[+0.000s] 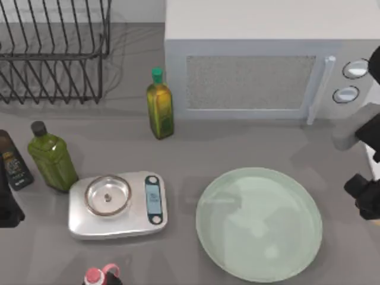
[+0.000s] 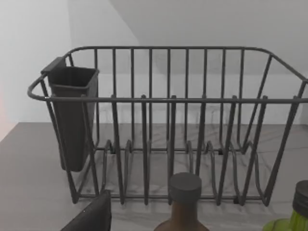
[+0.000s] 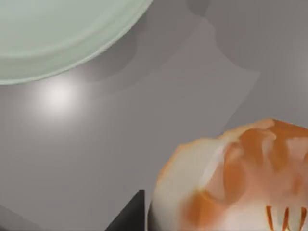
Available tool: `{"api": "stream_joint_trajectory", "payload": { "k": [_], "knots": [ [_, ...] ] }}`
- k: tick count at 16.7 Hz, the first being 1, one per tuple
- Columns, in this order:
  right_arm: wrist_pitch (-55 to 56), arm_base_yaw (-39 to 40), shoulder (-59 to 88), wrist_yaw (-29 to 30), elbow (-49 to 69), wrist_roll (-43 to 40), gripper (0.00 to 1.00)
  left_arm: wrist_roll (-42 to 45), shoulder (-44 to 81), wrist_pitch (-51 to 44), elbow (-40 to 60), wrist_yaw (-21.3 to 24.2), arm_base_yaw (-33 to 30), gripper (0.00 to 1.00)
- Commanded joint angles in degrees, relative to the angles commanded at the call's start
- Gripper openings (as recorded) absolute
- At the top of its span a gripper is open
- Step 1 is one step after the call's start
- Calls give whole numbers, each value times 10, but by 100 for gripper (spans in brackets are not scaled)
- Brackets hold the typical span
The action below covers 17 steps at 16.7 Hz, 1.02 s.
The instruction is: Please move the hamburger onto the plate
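closing in on the hamburger [image 3: 231, 178], seen up close from the right wrist, resting on the grey table [image 3: 120, 144] a short way off the plate [image 3: 62, 33]. plate bare in the top view [image 1: 259, 223], nothing on it yet. right gripper [image 1: 365, 199] at the table's right edge, just beside the plate; can't tell how the jaws stand. looks like the grasp step. next: secure the grip, lift, carry left over the rim. left arm [image 1: 9, 208] parked at the left edge.
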Motion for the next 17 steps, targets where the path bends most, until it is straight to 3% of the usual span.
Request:
{"api": "stream_joint_trajectory", "payload": {
  "k": [6, 9, 13, 17],
  "knots": [
    [7, 129, 117, -1, 88, 363, 0, 0, 0, 0, 0, 0, 0, 100],
    [22, 183, 153, 1, 124, 501, 0, 0, 0, 0, 0, 0, 0, 100],
    [42, 225, 174, 5, 153, 599, 0, 0, 0, 0, 0, 0, 0, 100],
    [45, 231, 176, 6, 156, 612, 0, 0, 0, 0, 0, 0, 0, 100]
  ]
}}
